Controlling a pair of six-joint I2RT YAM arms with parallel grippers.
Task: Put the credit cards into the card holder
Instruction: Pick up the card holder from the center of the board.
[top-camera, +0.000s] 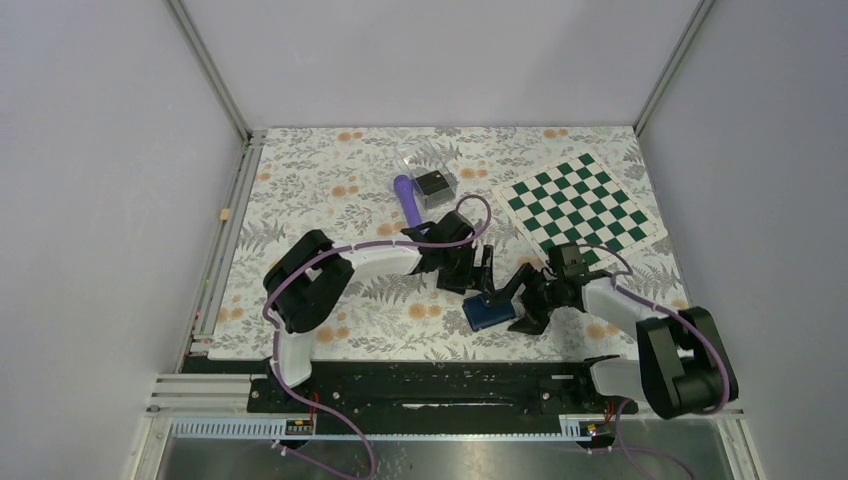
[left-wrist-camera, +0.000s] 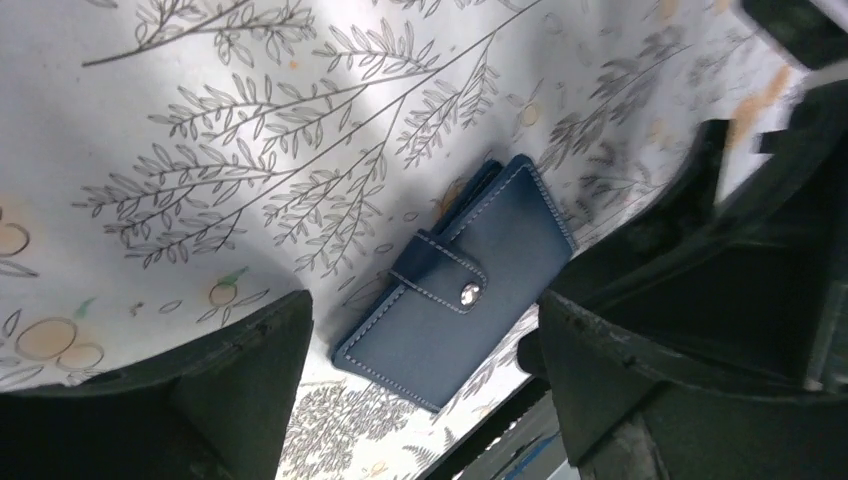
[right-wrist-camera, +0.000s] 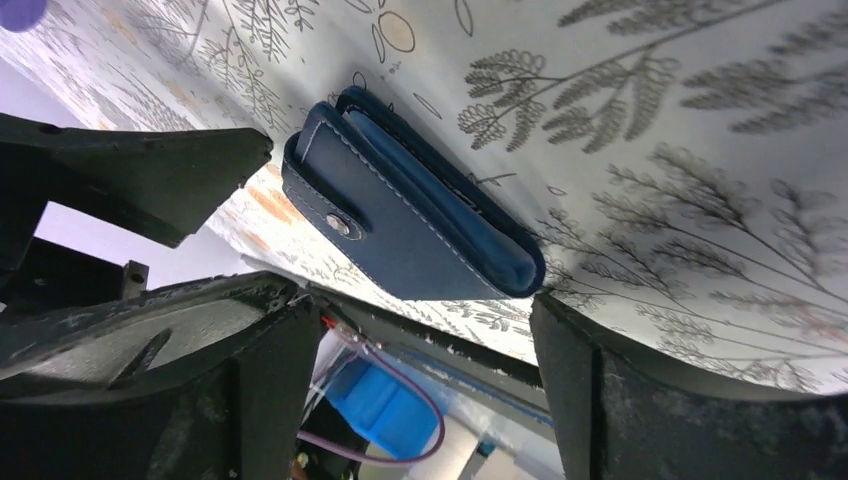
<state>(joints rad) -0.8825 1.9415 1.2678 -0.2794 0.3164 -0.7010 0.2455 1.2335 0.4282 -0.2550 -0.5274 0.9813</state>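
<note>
Left jaws, right jaws both wide around snapped-shut card holder (left-wrist-camera: 455, 300) (chessboard (top-camera: 580, 205), clear box (top-camera: 415, 158) beyond).

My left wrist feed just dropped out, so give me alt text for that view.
A navy blue card holder, closed with its snap tab fastened, lies flat on the floral tablecloth. It is seen from above between the two wide-open dark fingers of the left end effector.
</note>
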